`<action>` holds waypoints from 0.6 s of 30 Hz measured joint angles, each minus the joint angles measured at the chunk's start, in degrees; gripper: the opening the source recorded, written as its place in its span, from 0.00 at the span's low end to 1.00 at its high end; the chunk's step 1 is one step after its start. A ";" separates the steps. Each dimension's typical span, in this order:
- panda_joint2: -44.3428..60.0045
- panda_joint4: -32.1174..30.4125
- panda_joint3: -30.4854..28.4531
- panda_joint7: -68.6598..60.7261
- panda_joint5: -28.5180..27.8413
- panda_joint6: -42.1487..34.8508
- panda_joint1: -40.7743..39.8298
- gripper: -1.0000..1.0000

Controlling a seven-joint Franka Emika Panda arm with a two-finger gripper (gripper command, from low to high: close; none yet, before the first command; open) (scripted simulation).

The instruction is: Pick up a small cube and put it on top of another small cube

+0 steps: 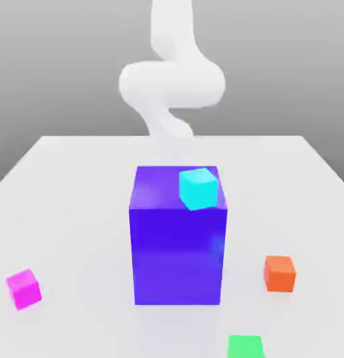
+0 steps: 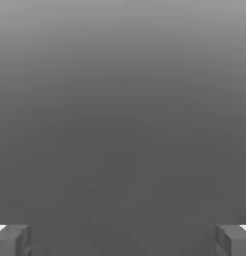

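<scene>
Grey wall is seen behind a flat white bench (image 1: 77, 182), and nothing in the job has been done yet.

The small bright pink cube (image 1: 24, 288) is seen sitting on the bench, low down at the exterior view's left, well apart from everything else. It has not been picked up. It is not touched by anything.

A big blue-purple block (image 1: 177, 241) is stood in the middle of the bench. A small light-blue cube (image 1: 198, 188) is seen on top of it, near the front corner at the exterior view's right, and it looks a bit tilted. A small orange cube (image 1: 280, 273) is set on the bench at the exterior view's right of the big block. A small green cube (image 1: 245, 347) is found nearer the front edge.

The white robot arm (image 1: 171, 84) is held up high behind the big block, far from the pink cube.

In the hand view the claw (image 2: 123, 240) is spread wide, as two grey fingertips (image 2: 12, 240) are seen far apart. Nothing is held between them.

All of the job is left, it seems: the pink cube must be reached, grabbed, lifted and set down on top of another small cube.
</scene>
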 joint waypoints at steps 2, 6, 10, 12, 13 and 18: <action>4.41 -0.95 -1.34 0.80 0.12 1.92 -1.40 0.50; 12.75 -2.76 -4.07 2.19 0.51 5.56 -3.99 0.50; 21.00 -4.55 -7.03 3.34 1.21 9.16 -6.42 0.50; 25.15 -5.44 -8.52 3.77 1.77 10.96 -7.64 0.50; 27.22 -5.89 -9.26 3.94 2.11 11.86 -8.25 0.50; 37.71 -8.10 -12.72 4.26 4.55 16.32 -12.18 0.50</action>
